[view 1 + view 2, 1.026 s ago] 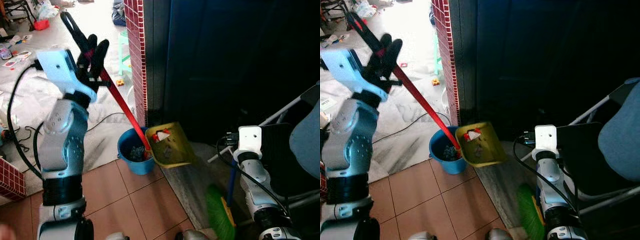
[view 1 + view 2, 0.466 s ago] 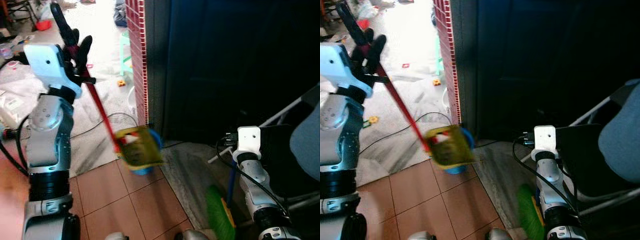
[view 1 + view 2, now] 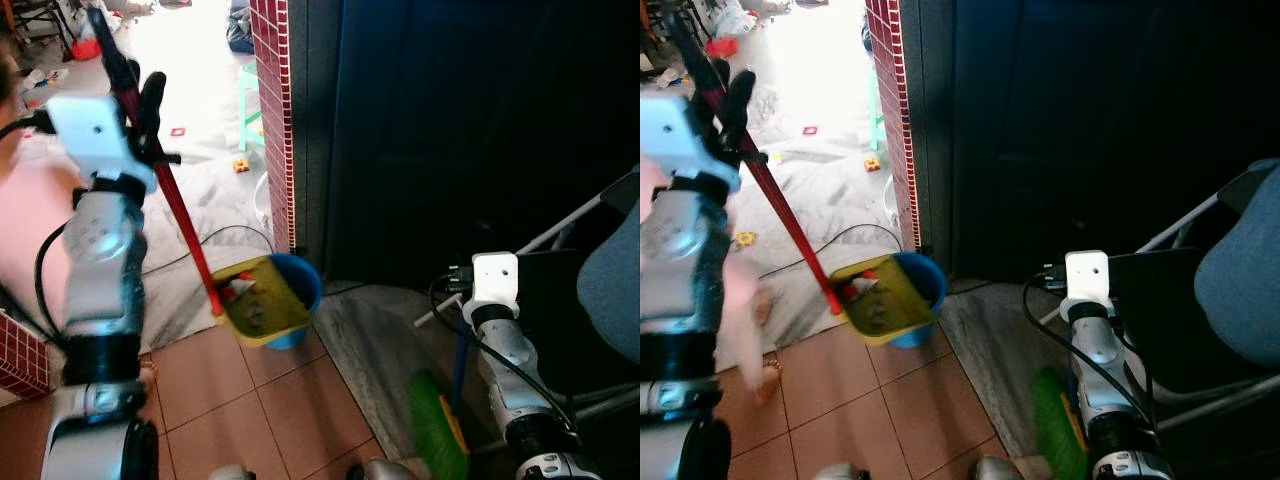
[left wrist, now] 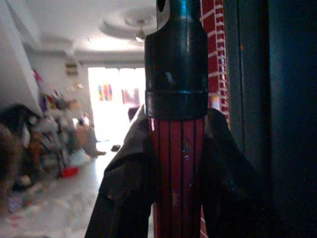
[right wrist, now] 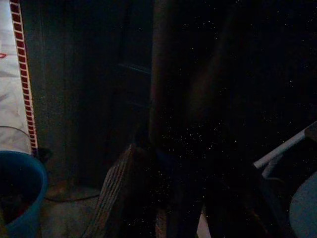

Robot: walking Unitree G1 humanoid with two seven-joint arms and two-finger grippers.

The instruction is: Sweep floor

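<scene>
My left gripper [image 3: 135, 95] is raised at the left and shut on the red handle [image 3: 180, 215] of a yellow dustpan [image 3: 262, 308]. The pan rests about level over the left rim of a blue bucket [image 3: 308, 283], with red and white scraps [image 3: 234, 290] lying in it. In the left wrist view the black fingers [image 4: 124, 188] clasp the red shaft below its black cap. At the lower right, my right gripper [image 5: 188, 148] is shut on the blue pole [image 3: 460, 370] of a green broom [image 3: 435, 440], which stands upright. The right wrist view is very dark.
A red brick pillar [image 3: 272, 120] and a dark door [image 3: 450, 130] stand behind the bucket. A grey folding chair [image 3: 600, 290] is at the right. A person's blurred limb [image 3: 740, 300] is close beside my left arm. Cable [image 3: 215, 235] and litter lie on the far floor.
The dustpan has swung left from beyond the bucket and now lies over its left rim, with the handle more upright. A person has come in at the left. My right arm is still.
</scene>
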